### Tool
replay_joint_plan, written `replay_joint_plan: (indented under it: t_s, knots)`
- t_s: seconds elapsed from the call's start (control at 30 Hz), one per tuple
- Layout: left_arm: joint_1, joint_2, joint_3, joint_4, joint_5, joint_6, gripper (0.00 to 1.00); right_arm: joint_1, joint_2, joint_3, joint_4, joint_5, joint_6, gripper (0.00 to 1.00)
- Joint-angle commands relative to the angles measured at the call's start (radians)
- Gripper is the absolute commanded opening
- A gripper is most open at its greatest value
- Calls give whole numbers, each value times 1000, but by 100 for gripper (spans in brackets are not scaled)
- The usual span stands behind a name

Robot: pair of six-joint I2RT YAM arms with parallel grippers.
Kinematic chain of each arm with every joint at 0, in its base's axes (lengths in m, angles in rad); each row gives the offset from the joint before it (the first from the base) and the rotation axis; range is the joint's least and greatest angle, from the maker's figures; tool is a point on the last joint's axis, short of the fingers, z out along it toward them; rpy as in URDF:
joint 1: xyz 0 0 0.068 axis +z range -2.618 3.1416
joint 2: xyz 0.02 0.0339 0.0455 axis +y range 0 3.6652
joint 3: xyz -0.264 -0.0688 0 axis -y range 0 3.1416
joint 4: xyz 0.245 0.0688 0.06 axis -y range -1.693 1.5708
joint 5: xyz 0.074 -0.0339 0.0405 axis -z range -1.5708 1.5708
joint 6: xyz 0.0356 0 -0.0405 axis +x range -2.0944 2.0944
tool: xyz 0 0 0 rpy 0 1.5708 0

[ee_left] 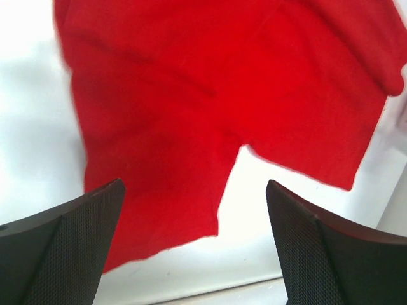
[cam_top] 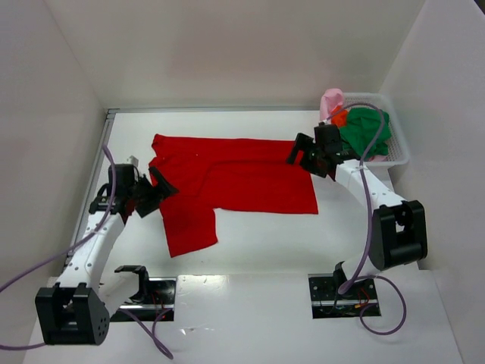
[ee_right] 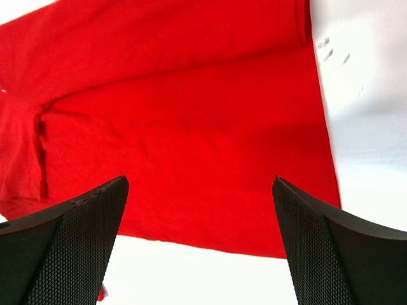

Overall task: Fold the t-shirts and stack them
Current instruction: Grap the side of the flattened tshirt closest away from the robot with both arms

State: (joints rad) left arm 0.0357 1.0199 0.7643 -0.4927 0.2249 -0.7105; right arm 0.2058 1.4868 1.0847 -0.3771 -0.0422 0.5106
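Black left gripper (cam_top: 156,192) is hanging wide open and empty beside the red t-shirt (cam_top: 235,182), which is lying on the table (cam_top: 265,243), seemingly folded once lengthwise, one sleeve trailing. Right gripper (cam_top: 304,156) is gaping empty too. Pink t-shirt (cam_top: 331,101), orange t-shirt (cam_top: 339,117) and green t-shirt (cam_top: 368,129) are waiting heaped in the basket (cam_top: 399,149); nothing is stacked.

Four t-shirts (cam_top: 235,182) — one basket (cam_top: 401,149) — two arms (cam_top: 97,239).

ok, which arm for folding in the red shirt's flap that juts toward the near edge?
Left. The left gripper, open, hovers beside that flap of the red t-shirt; the right gripper sits at the opposite edge, by the basket.
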Motion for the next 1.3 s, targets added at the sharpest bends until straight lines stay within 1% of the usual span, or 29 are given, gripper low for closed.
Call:
replay_joint_plan:
  t_s: [0.0, 0.07, 0.13, 0.27, 0.33, 0.53, 0.67, 0.77, 0.97, 1.1, 1.17, 1.27]
  knots:
    - [1, -98, -112, 16, -16, -142, 99, -2, -43, -41, 27, -1, 63, 99]
    - [1, -125, -138, 5, -48, -185, 99, -2, -52, -54, 2, 10, 106, 99]
    - [1, -126, -163, 5, -59, -185, 99, -2, -53, -89, -8, 42, 115, 99]
    - [1, -106, -163, 17, -84, -185, 99, -2, -76, -126, -63, 93, 172, 99]
    - [1, -106, -172, 3, -117, -185, 99, -2, -103, -169, -75, 106, 198, 99]
    - [1, -106, -194, 14, -137, -220, 99, -2, -219, -278, -75, 140, 305, 99]
    - [1, -96, -233, 23, -137, -231, 99, -52, -283, -336, -86, 142, 305, 99]
    - [1, -87, -252, 23, -137, -241, 99, -77, -295, -368, -86, 142, 305, 99]
    - [1, -78, -301, 23, -128, -251, 99, -77, -295, -411, -63, 120, 305, 99]
    - [1, -69, -301, 23, -128, -251, 99, -77, -284, -431, -63, 120, 305, 99]
    - [1, -60, -301, 14, -128, -251, 99, -77, -295, -442, -63, 120, 305, 97]
    - [1, -50, -322, 25, -128, -251, 98, -77, -295, -460, -54, 111, 325, 90]
